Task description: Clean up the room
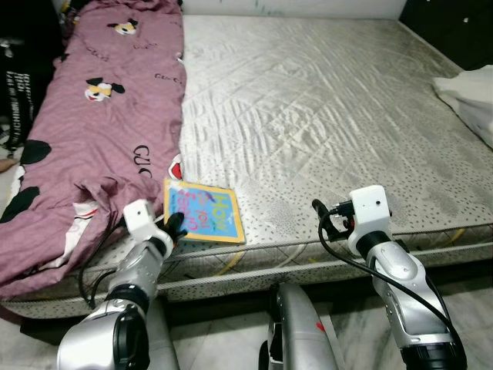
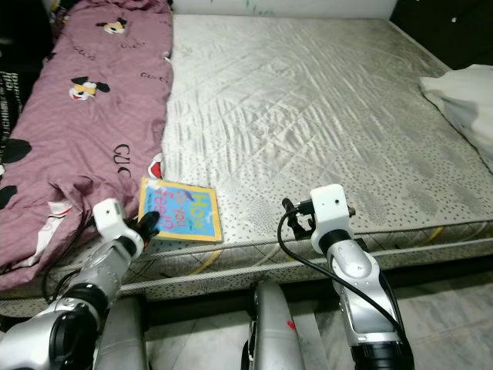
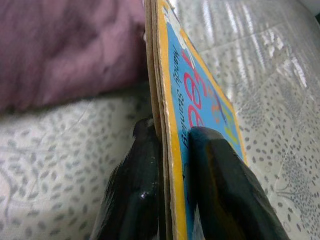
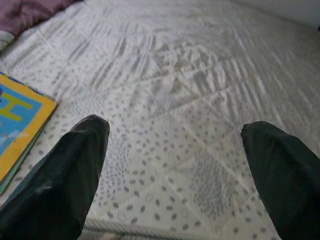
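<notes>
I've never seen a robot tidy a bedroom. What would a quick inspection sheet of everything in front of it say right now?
Surface: bare grey quilted mattress, wrinkled, on a low bed.
Job's things: thin yellow-edged blue picture book lying at the mattress's near edge.
Clutter: mauve cartoon-print blanket along the left side; white cloth at the right edge.
Grippers: left claw shut on the book's left edge, one finger under, one on the cover; right claw open, above bare mattress.
Cables: black cable looping along the right arm.
Surroundings: pale tiled floor beside the bed.
</notes>
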`<state>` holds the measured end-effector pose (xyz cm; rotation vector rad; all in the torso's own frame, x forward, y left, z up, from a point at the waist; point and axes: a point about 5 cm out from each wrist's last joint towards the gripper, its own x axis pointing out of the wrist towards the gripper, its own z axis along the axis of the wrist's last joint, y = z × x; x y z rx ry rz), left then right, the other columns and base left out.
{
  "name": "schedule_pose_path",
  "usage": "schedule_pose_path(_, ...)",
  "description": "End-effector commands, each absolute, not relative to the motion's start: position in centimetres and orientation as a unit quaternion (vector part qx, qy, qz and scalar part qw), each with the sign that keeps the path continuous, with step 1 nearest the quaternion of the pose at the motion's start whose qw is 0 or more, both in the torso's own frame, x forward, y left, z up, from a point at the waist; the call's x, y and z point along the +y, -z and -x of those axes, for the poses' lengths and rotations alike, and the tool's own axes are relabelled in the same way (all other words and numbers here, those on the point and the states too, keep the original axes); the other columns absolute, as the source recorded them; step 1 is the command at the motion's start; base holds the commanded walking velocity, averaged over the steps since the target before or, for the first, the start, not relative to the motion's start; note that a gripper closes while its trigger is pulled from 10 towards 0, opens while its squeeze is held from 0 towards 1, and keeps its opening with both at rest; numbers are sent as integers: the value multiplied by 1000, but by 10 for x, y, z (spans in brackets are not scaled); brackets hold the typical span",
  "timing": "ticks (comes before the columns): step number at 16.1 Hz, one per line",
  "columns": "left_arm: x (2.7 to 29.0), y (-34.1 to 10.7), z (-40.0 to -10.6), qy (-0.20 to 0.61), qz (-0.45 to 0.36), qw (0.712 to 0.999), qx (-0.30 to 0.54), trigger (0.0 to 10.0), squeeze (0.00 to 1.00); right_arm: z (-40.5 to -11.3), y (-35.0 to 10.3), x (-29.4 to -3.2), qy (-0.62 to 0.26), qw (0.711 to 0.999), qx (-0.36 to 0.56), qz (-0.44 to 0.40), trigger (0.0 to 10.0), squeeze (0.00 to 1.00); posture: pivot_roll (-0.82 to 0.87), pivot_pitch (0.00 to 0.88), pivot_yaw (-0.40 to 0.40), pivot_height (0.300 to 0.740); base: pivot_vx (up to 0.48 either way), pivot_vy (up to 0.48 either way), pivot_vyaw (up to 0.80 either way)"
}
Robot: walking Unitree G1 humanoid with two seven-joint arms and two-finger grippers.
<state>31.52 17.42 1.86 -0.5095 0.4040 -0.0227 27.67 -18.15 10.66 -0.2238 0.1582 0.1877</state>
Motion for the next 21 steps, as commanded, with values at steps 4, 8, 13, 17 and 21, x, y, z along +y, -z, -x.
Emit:
schedule_pose_path(4,165,-50,-338,36,182,974,131,0,0,-290,-115,-178,-79,990,43,113,10000,0,-89,0,-27,568,0,0,0)
schedule_pose_path(8,175,-73,-347,33,157,985,69,0,0,-297,-116,-161,-78,993,24,88,10000,0,-43,0,7,568,0,0,0)
schedule_pose_path(13,179,-92,-327,47,112,992,14,0,0,-299,-107,-143,-58,997,35,-31,10000,0,1,0,41,568,0,0,0)
schedule_pose_path(17,167,-91,-301,18,63,998,10,10000,0,-297,-104,-138,-43,993,44,-105,10000,0,3,0,46,568,0,0,0)
schedule_pose_path(21,154,-91,-284,29,41,998,24,10000,0,-297,-106,-139,-16,992,21,-125,10000,0,18,0,55,586,0,0,0)
